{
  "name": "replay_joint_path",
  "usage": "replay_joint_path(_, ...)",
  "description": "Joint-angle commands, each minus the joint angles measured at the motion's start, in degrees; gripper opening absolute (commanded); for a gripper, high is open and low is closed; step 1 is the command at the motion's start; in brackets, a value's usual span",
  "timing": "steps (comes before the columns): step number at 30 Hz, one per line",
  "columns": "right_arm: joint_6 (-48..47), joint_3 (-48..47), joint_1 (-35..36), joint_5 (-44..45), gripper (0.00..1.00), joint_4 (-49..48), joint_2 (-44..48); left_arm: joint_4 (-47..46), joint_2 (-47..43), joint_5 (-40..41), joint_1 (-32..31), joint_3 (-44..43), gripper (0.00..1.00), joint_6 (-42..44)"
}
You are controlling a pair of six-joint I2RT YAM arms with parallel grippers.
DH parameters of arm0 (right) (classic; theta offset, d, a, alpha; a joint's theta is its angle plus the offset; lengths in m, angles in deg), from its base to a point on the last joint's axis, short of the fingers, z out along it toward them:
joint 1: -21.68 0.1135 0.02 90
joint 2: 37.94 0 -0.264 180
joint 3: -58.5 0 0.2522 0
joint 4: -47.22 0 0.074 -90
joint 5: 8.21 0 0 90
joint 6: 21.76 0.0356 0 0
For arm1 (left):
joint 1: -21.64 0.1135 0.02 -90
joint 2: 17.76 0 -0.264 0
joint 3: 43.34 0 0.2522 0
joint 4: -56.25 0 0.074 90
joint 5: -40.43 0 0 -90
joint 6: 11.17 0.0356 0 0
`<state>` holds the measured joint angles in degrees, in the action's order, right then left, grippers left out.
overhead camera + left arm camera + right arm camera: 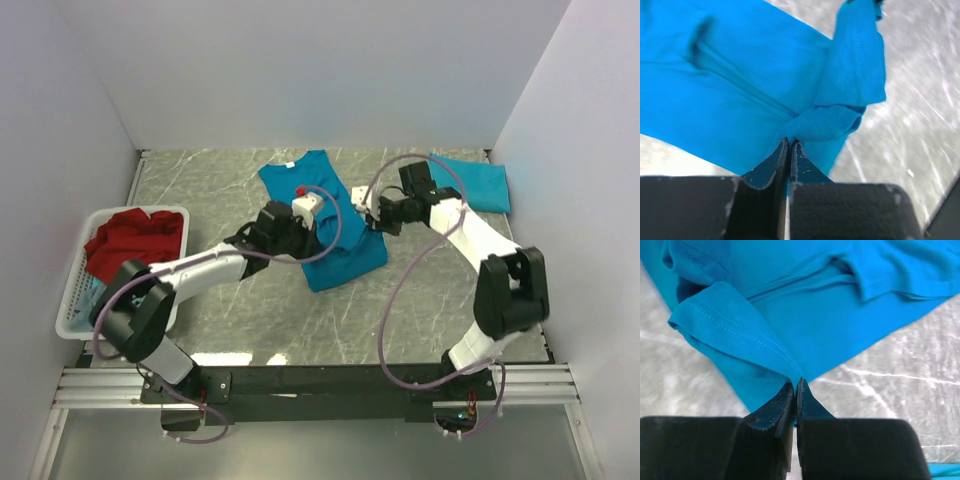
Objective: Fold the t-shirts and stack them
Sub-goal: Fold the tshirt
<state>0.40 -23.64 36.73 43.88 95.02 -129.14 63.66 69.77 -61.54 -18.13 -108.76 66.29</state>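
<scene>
writing: small white neck label (288,163) on the spread shirt (340,262), too small to read
shirts: two teal, one red, plus one pale cloth in the basket
spread shirt: teal, mid worktop (250,330), collar toward the far edge, hem toward the near edge
folded shirt (475,182): teal, at the far right corner, well apart from both pincers
red shirt (135,240): bunched in the white basket (72,305) at the left edge
pale cloth (88,290): beneath the red shirt, at the near end of the basket
pincers: two, one per arm
left pincer (789,144): tips pressed together on a stitched hem fold of the spread shirt; cloth runs ahead and to the left of the tips
right pincer (795,385): tips together, clamped on a hemmed fold of the same shirt at its right side; cloth fans out ahead, bare worktop to the right
spacing: the two pincers sit near each other over the shirt's near half
</scene>
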Motion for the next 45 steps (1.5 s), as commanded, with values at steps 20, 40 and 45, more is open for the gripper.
replay_joint_path(20, 19.0, -36.7, 4.1, 8.6, 0.0, -4.5, -30.8, 2.6, 17.8, -7.2, 15.9, -19.4, 0.0, 0.6)
replay_joint_path(40, 20.9, -42.4, 6.5, 14.8, 0.0, -5.0, -36.6, 5.3, 18.3, -2.8, 16.5, -19.3, 0.0, -2.1)
replay_joint_path(45, 21.2, -43.2, 6.5, 15.8, 0.0, -4.9, -37.3, 6.2, 19.7, -2.9, 16.9, -21.0, 0.0, -2.1)
